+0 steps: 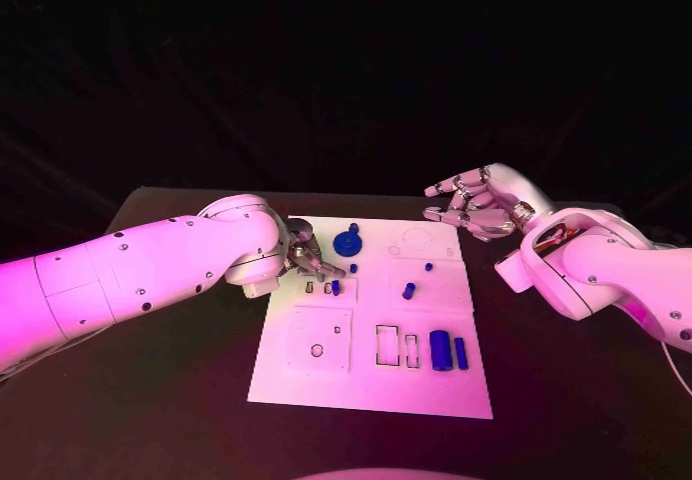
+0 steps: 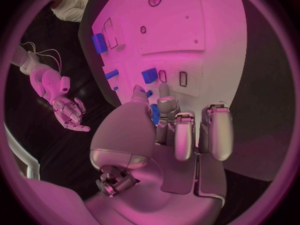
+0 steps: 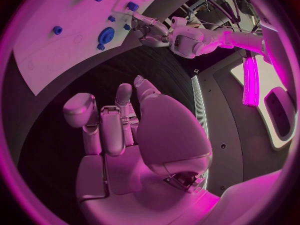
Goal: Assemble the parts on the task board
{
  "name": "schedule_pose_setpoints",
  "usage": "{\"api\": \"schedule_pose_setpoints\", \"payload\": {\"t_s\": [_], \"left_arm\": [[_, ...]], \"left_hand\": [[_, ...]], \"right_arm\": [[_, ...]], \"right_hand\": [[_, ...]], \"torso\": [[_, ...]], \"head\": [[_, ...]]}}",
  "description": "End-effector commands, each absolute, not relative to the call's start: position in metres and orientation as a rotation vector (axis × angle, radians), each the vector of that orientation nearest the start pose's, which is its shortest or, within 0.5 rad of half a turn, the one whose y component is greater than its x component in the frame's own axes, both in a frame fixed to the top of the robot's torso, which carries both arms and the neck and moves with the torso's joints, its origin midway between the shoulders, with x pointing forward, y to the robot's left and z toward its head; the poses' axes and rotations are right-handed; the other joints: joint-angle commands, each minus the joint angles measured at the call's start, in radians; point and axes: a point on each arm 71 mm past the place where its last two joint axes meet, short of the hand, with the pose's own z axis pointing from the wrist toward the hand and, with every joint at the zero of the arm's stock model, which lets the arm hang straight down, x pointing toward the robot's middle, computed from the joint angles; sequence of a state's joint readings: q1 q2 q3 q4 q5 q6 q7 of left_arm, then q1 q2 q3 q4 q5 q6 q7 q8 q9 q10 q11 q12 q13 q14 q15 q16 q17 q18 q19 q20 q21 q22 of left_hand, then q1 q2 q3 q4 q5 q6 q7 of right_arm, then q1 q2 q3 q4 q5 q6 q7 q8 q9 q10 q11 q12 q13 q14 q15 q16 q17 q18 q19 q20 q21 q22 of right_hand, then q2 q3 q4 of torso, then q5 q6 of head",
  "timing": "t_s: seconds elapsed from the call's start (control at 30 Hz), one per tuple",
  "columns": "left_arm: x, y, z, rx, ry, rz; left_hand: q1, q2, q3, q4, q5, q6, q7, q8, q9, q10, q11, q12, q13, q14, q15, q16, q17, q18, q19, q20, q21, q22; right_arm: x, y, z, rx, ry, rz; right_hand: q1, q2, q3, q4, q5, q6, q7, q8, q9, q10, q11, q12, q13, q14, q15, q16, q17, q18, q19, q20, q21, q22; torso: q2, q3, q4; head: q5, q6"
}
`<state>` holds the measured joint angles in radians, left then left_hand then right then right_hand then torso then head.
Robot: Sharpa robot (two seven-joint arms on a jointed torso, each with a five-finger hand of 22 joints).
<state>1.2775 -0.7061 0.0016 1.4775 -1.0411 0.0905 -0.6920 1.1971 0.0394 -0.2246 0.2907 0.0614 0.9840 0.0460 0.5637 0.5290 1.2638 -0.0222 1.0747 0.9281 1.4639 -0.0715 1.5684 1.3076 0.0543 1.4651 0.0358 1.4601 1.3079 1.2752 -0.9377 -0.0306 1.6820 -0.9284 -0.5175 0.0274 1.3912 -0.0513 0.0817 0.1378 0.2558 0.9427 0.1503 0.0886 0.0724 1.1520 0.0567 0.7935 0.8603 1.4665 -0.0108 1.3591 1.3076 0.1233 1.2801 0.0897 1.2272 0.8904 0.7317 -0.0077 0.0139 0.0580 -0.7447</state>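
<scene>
The white task board (image 1: 372, 385) lies in the middle of the black table. My left hand (image 1: 306, 258) hovers over its far left part, close to a blue round gear (image 1: 348, 242) and a small blue piece (image 1: 335, 288) by two narrow slots. In the left wrist view that hand (image 2: 178, 130) has most fingers curled in. A blue sliver (image 2: 154, 114) shows between thumb and finger, and whether it is held is unclear. My right hand (image 1: 476, 205) hangs off the board's far right corner with its fingers apart and nothing in them.
Two small blue pegs (image 1: 428, 267) (image 1: 408, 291) stand mid-board. Two blue blocks (image 1: 440, 351) (image 1: 460, 352) sit at the near right, beside outlined rectangular slots (image 1: 389, 344). A square plate with a hole (image 1: 319, 339) lies at the near left. Black table surrounds the board.
</scene>
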Motion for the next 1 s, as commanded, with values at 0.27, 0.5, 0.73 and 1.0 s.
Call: {"api": "schedule_pose_setpoints", "payload": {"t_s": [0.27, 0.5, 0.73, 1.0], "left_arm": [[0.499, 0.162, -0.179, -0.226, 2.279, -0.362], [0.500, 0.158, -0.180, -0.220, 2.282, -0.371], [0.499, 0.156, -0.181, -0.213, 2.295, -0.373], [0.499, 0.156, -0.183, -0.197, 2.313, -0.368]], "left_hand": [[-0.005, 0.004, -0.007, 0.000, -0.004, -0.014, -0.002, 0.023, 0.025, 0.014, -0.002, 0.014, 0.012, 0.107, -0.010, 0.002, 0.263, -0.016, 0.023, -0.005, 0.010, 0.080], [-0.003, 0.009, -0.008, 0.000, -0.004, -0.017, -0.004, 0.033, 0.038, 0.017, -0.003, 0.019, 0.017, 0.107, -0.011, 0.002, 0.263, -0.016, 0.023, -0.006, 0.011, 0.082], [0.000, 0.011, -0.008, 0.000, -0.004, -0.019, -0.005, 0.039, 0.047, 0.018, -0.004, 0.022, 0.021, 0.107, -0.012, 0.002, 0.263, -0.016, 0.024, -0.007, 0.012, 0.084], [0.015, 0.015, -0.008, -0.003, -0.003, -0.026, -0.006, 0.051, 0.065, 0.019, -0.006, 0.024, 0.024, 0.107, -0.013, 0.002, 0.263, -0.016, 0.023, -0.008, 0.012, 0.085]], "right_arm": [[0.470, -0.207, -0.127, 0.289, 1.517, 0.978], [0.471, -0.206, -0.128, 0.290, 1.528, 0.976], [0.472, -0.205, -0.130, 0.290, 1.537, 0.975], [0.472, -0.204, -0.131, 0.284, 1.547, 0.978]], "right_hand": [[0.000, 0.007, -0.005, 0.002, 0.015, 0.006, 0.000, 0.001, -0.002, -0.007, 0.002, -0.013, -0.011, 0.042, -0.009, -0.015, -0.005, 0.003, -0.005, -0.006, -0.014, -0.015], [0.000, 0.007, -0.005, 0.002, 0.015, 0.006, 0.000, 0.001, -0.002, -0.007, 0.002, -0.013, -0.011, 0.042, -0.009, -0.015, -0.005, 0.003, -0.005, -0.006, -0.014, -0.015], [-0.001, 0.008, -0.005, 0.003, 0.017, 0.006, 0.000, 0.001, -0.002, -0.008, 0.002, -0.014, -0.011, 0.041, -0.009, -0.019, -0.008, 0.004, -0.005, -0.006, -0.015, -0.016], [-0.008, 0.007, -0.010, 0.009, 0.010, 0.006, 0.000, 0.001, -0.002, -0.007, 0.002, -0.012, -0.013, 0.040, -0.009, -0.023, -0.012, 0.004, -0.006, -0.006, -0.017, -0.018]], "torso": [[0.000, -0.0007, -0.0001], [0.001, 0.0003, -0.0013], [0.000, 0.0006, -0.0002], [0.000, 0.0005, -0.0002]], "head": [[-0.001, -0.005], [-0.001, -0.008], [-0.002, -0.011], [-0.002, -0.015]]}}
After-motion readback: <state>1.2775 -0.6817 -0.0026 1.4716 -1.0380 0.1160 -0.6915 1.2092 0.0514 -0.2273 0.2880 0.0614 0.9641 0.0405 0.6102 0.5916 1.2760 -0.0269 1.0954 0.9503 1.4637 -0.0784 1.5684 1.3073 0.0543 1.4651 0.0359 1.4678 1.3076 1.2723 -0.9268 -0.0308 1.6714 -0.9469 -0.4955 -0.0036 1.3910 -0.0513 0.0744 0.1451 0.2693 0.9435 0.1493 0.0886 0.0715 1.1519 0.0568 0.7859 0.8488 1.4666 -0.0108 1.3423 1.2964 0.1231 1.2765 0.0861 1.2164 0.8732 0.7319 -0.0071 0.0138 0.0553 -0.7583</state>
